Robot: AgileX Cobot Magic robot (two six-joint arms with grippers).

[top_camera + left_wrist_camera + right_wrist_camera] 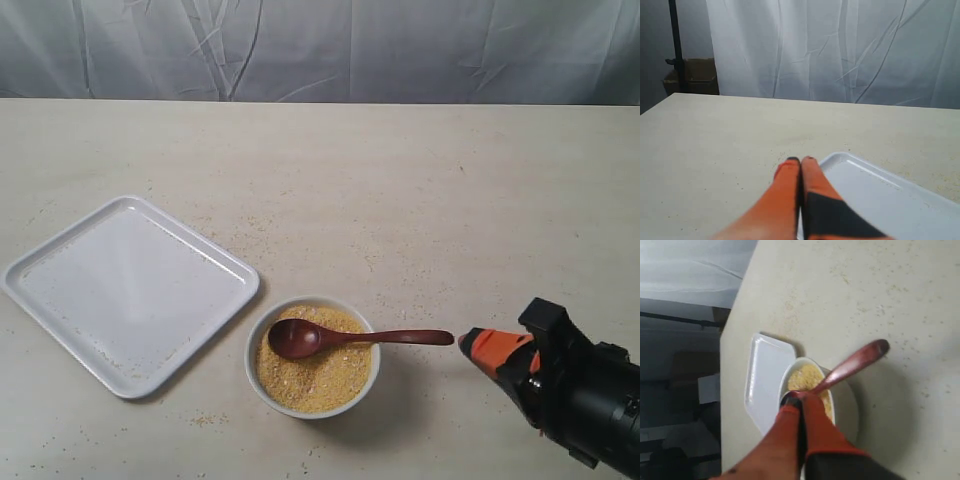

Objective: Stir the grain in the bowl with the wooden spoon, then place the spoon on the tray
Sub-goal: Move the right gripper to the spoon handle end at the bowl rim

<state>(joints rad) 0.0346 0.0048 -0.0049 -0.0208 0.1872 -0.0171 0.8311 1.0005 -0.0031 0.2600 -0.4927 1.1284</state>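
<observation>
- The right pincer [470, 344] is nearest, low over the tabletop [420, 190] at its near right corner. Its arm reaches in from that corner and points left toward the spoon.
- Its orange fingers are clenched together on nothing. The tip sits just beside the handle end with a small gap between, so it would have to open before any grasp.
- The spoon [352, 338] lies across the bowl [251, 352]. Its oval head rests on the grain [318, 382] and its handle juts out over the right rim, free above the tabletop.
- The spoon looks light and stiff, and its glossy wood may slip. The overhanging outer stretch of the handle, pinched across its slim width, seems the best hold.
- It is only propped on the rim, so a nudge from the shut tip could pivot it and flick grain out.
- The grain is loose and sandy and will spill easily. The bowl is small and could slide if the spoon pushes against its wall.
- The tray [130, 290] lies just left of the bowl without touching it; the spoon is not yet on it.
- The left pincer [801, 161] shows only in its wrist view. It is clenched and empty, held well above the tabletop, pointing nearly level toward the tray.
- A curtain [320, 50] closes the far side.
</observation>
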